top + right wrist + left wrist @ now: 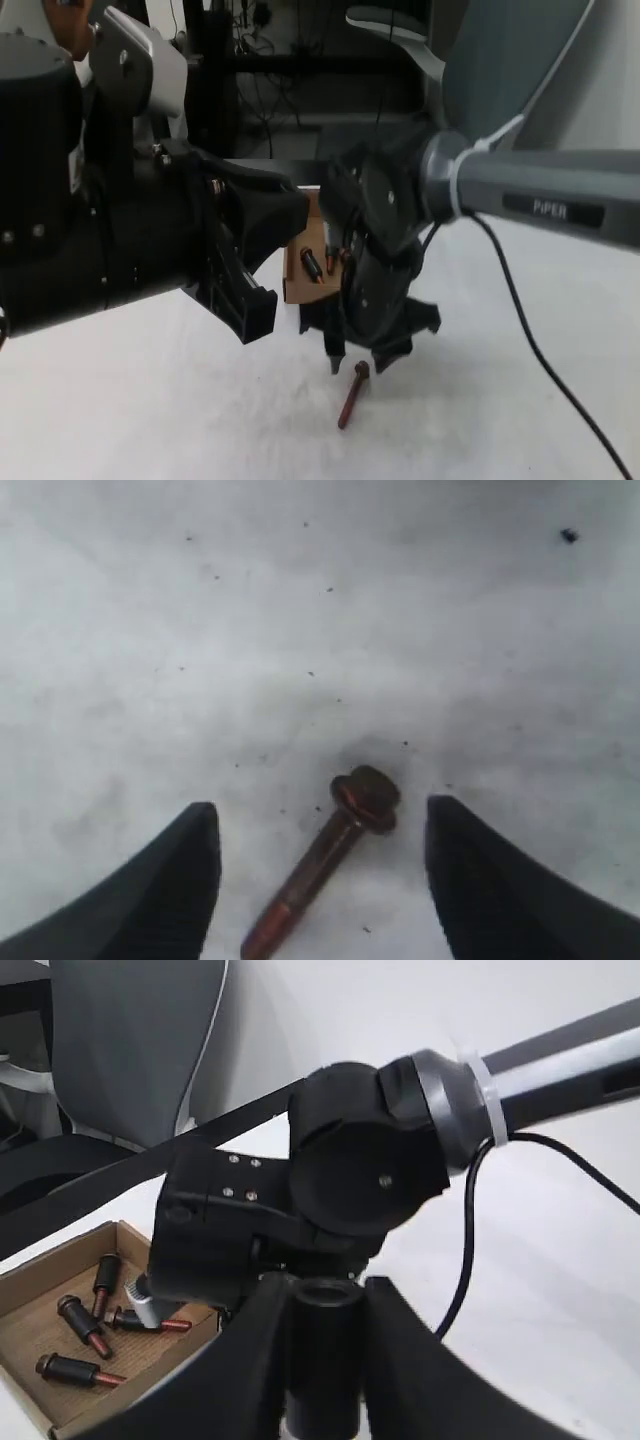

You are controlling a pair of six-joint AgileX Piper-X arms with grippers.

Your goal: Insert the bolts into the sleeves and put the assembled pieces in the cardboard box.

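White speckled bench [300, 600], bolt [320, 870] | chair [130, 1050] behind | left claw [327, 1290] grips sleeve [322, 1350]

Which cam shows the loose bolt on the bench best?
Right wrist view: the bolt lies close up between the fingers of the open right gripper, head and shank clear. High view shows it small, on the bench below that gripper.

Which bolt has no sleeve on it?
The bolt lying bare on the white bench, between the open fingers of the right end effector. Those in the cardboard box carry black sleeves.
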